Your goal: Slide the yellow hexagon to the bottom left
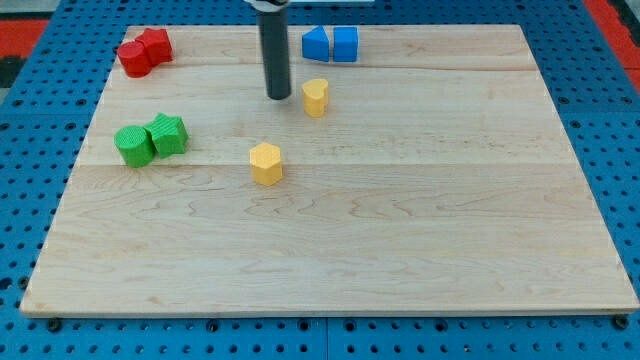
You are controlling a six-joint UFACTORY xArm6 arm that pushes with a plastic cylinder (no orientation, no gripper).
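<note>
The yellow hexagon stands on the wooden board, left of centre. My tip is above it in the view, apart from it, and just left of a second yellow block of unclear shape. The dark rod rises from the tip to the view's top edge.
Two red blocks touch at the top left. A green round block and a green star touch at the left. Two blue blocks sit side by side at the top centre. Blue pegboard surrounds the board.
</note>
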